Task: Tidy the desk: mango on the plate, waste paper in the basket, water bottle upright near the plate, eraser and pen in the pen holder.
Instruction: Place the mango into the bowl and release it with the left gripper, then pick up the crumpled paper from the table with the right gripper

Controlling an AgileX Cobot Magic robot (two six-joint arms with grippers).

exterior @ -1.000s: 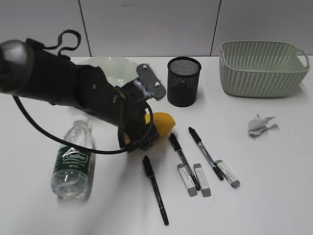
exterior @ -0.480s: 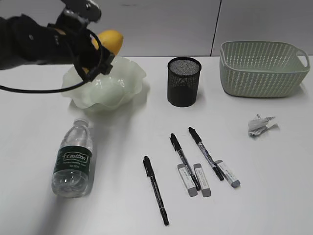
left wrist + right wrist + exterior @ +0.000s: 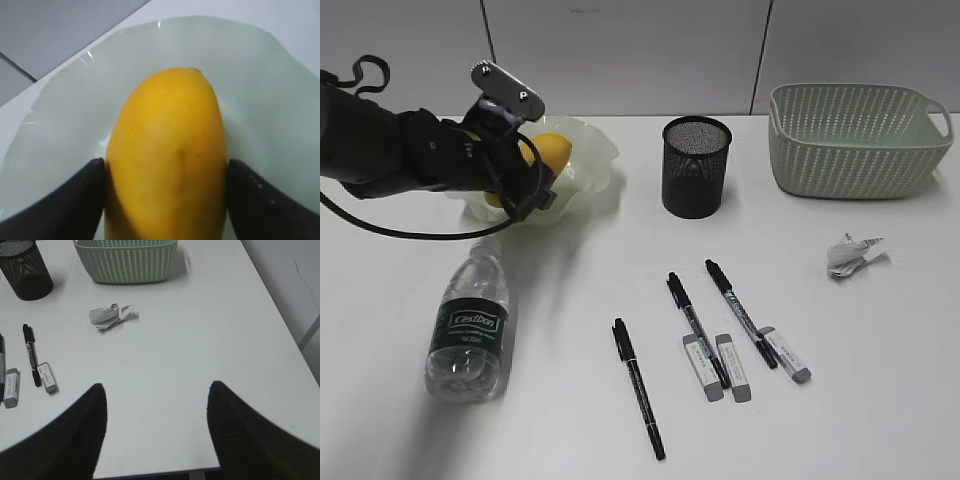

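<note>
The yellow-orange mango (image 3: 554, 150) sits between the fingers of my left gripper (image 3: 534, 168), low inside the pale green plate (image 3: 592, 168). In the left wrist view both black fingers press the sides of the mango (image 3: 167, 145), with the plate (image 3: 260, 75) beneath it. The water bottle (image 3: 468, 325) lies on its side at the front left. Three pens (image 3: 695, 325) and three erasers (image 3: 733, 367) lie mid-desk. The black mesh pen holder (image 3: 696, 166) stands behind them. The waste paper (image 3: 850, 255) lies at the right, in front of the basket (image 3: 855, 140). My right gripper (image 3: 157, 390) hangs open and empty.
The right wrist view looks over the desk's right side, with the waste paper (image 3: 110, 316), the basket (image 3: 125, 260), the pen holder (image 3: 25, 270), a pen (image 3: 31, 360) and an eraser (image 3: 47, 377) at its left. The desk's right edge (image 3: 280, 325) runs close by.
My left gripper lifted the mango off the desk, carried it up and back to the left, and has now come down with it into the plate. Nothing else has moved.
</note>
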